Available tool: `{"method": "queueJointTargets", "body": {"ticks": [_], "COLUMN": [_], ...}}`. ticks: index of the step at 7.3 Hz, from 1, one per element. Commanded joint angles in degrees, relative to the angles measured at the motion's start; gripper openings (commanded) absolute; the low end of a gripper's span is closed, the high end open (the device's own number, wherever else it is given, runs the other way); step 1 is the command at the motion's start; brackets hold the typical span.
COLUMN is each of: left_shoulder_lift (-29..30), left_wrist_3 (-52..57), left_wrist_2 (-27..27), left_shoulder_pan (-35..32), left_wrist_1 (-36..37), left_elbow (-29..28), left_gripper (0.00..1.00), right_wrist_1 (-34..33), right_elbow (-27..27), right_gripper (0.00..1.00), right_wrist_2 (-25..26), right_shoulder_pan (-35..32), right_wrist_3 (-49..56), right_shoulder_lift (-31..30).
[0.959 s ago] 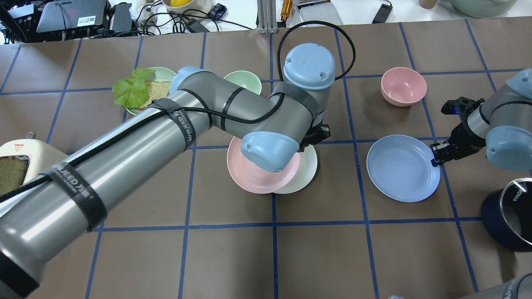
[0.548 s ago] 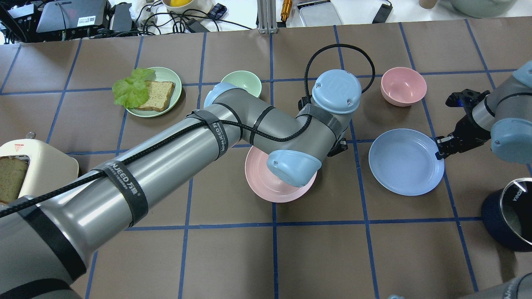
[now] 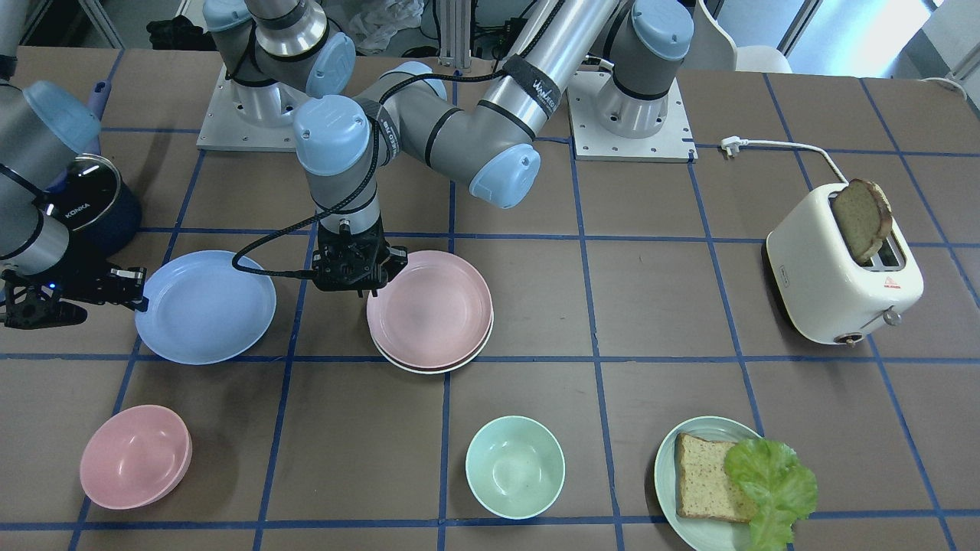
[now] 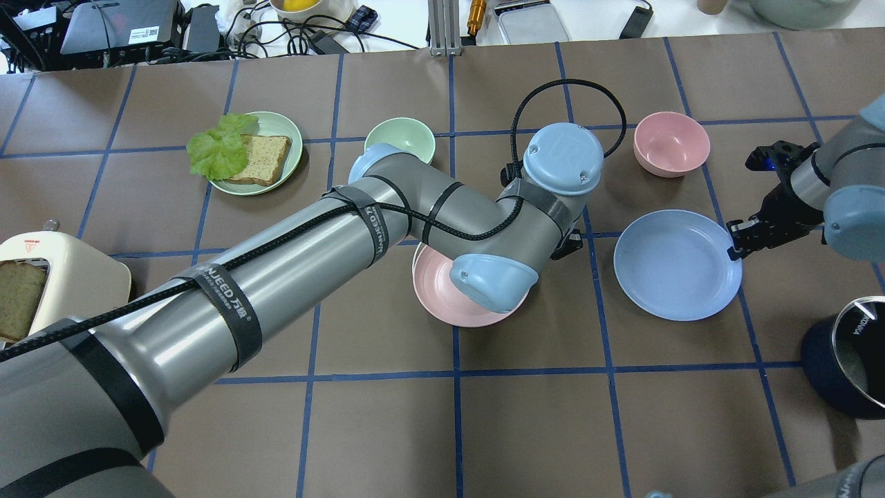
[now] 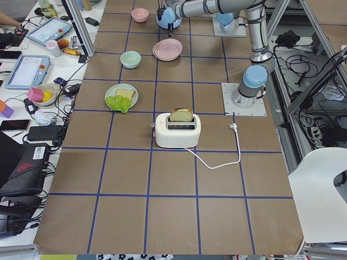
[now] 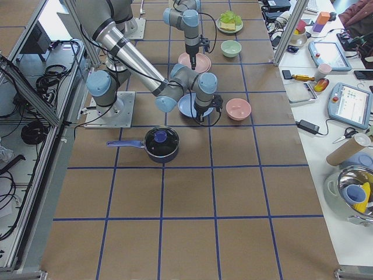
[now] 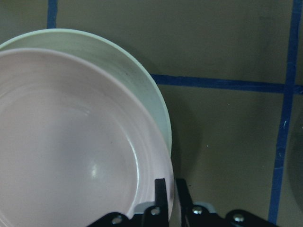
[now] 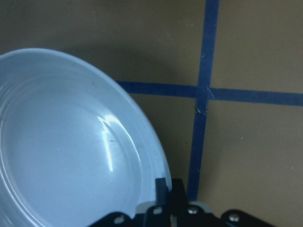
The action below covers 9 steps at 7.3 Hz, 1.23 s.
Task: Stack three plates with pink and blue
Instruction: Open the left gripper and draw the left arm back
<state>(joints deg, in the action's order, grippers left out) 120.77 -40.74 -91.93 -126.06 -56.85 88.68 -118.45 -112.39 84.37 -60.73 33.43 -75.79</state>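
The pink plate lies over the cream-white plate, nearly centred on it; only the white rim shows. In the left wrist view the white plate sticks out beyond the pink plate. My left gripper is opening at the pink plate's rim, as the left wrist view shows. The light blue plate sits to the right of the pair. My right gripper is shut on its right rim, seen close in the right wrist view.
A pink bowl and a mint bowl stand behind the plates. A pale green plate with bread and lettuce is at the far left. A toaster is at the left edge, a dark pot at the right.
My left arm carried the pink plate to the right until it covered the white plate. My right gripper shifted the blue plate a little farther back and right.
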Motion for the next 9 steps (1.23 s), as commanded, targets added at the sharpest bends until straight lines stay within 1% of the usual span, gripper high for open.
{"method": "queueJointTargets", "body": {"ticks": [1, 2, 3, 4, 5, 6, 8, 9], "left_shoulder_lift": [-1.6, -3.2, -5.4, -8.0, -10.0, -12.1, -17.1, -20.5], "left_wrist_3": [0.9, 1.6, 5.1, 11.1, 13.5, 14.0, 27.2, 28.9], "left_wrist_2": [-0.2, 0.1, 0.5, 2.4, 4.4, 4.7, 3.9, 4.0], "left_shoulder_pan": [1.5, 3.9, 6.9, 12.5, 17.0, 21.2, 27.0, 28.7], "left_wrist_1": [-0.1, -1.7, -5.2, -12.0, -17.1, -23.7, -33.5, -35.8], "left_elbow": [-1.2, -2.2, -3.2, -4.8, -5.9, -6.1, -5.8, -5.5], "left_gripper": [1.0, 1.0, 1.0, 1.0, 1.0, 1.0, 1.0, 1.0], "right_wrist_1": [4.5, 4.5, 4.5, 5.2, 5.7, 5.7, 6.9, 8.4], "right_elbow": [3.6, 3.7, 3.6, 3.6, 3.5, 3.5, 5.1, 6.2], "right_gripper": [0.0, 0.0, 0.0, 0.0, 0.0, 0.0, 0.0, 0.0], "right_wrist_2": [-0.4, -0.3, -0.5, -0.6, -2.5, -2.6, -2.5, -2.5], "right_shoulder_pan": [0.0, 0.0, 0.0, -0.2, -0.6, -1.0, -3.2, -4.0], "right_wrist_3": [0.0, 0.0, -0.1, -2.6, -6.0, -6.3, -8.8, -11.3], "right_shoulder_lift": [1.1, 1.0, 0.9, 0.4, -0.3, -0.8, -0.8, -0.9]}}
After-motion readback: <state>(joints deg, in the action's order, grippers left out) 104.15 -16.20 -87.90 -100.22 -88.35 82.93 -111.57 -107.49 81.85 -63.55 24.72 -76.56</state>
